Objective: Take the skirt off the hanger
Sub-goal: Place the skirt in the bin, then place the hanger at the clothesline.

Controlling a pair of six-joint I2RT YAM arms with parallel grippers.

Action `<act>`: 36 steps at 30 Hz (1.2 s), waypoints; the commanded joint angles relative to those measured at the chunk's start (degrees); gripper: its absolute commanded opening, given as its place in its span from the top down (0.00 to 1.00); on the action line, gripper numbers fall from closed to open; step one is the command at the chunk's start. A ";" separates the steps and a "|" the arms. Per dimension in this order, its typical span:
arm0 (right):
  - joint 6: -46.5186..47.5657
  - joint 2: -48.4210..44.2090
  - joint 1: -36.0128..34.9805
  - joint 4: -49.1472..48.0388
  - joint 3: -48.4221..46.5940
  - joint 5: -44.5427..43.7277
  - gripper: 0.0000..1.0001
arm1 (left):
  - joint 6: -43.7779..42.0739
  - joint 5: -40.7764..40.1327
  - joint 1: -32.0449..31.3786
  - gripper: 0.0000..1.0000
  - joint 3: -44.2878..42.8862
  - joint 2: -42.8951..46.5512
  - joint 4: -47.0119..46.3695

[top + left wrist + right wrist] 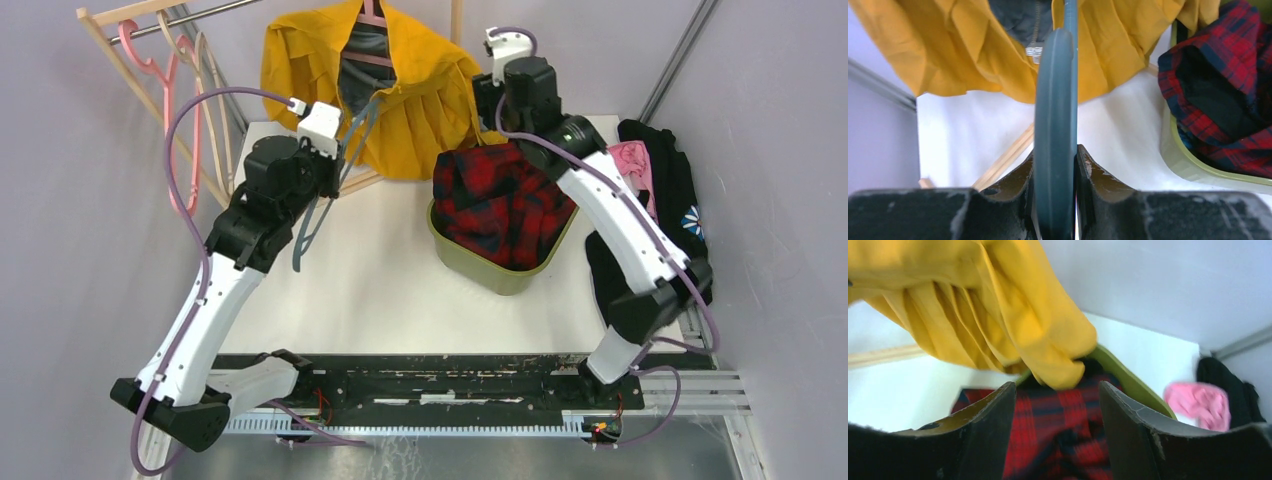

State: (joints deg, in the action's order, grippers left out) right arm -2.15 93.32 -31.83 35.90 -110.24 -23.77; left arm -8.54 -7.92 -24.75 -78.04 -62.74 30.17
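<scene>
- Top view: The pleated mustard-yellow fabric skirt (420, 110) is hanging at the far edge of the white table (380, 290). Its waist is pointing up and its hem is spreading low over the table, so its long axis is running from top to bottom.
- A pink hanger (372, 15) is showing in the waist opening, but I cannot tell which hanger is carrying the skirt.
- The left end effector (335, 150) is gripping a grey-blue plastic hanger (318, 215), whose upper part is reaching toward that opening.
- The right end effector (485, 105) is standing just beside the skirt's right edge, above an olive-green plastic tub (480, 268) that is holding red-and-black plaid cloth (500, 200).
- Left wrist view: The jaws are pressing on both sides of the hanger's flat bar. The bar is running straight away from the camera and up into the skirt, beside a metal zipper (1034, 47).
- Right wrist view: The fingers (993, 430) are standing apart and holding nothing. A drooping corner of the skirt is hanging just beyond them, over the tub's rim.
- Handling, as I am judging it: the skirt is looking light, soft and limp, so it will probably sag and slide off easily, though the pleats may catch. The waistband or a thick bunched fold seems a safer place to grip than the thin hem.
</scene>
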 commanded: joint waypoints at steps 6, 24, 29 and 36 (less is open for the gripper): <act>-0.33 11.83 -0.25 -9.25 -12.19 8.54 0.34 | 0.05 -20.01 0.54 0.97 -8.38 2.79 -1.32; -2.85 5.60 10.10 -12.24 -4.97 10.64 0.37 | 0.30 -17.80 10.75 0.97 -8.92 -5.69 -14.69; -3.28 5.65 11.53 -12.69 -3.49 11.82 0.37 | -1.77 -20.10 10.90 0.97 -6.07 -6.55 -18.31; -4.59 5.38 13.46 -13.31 -1.73 12.75 0.37 | -11.43 -26.14 11.81 0.97 -9.24 -15.54 -28.67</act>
State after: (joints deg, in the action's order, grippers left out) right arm -4.86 101.12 -19.84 25.71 -112.79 -12.19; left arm -11.73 -29.41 -13.91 -84.40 -72.73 12.14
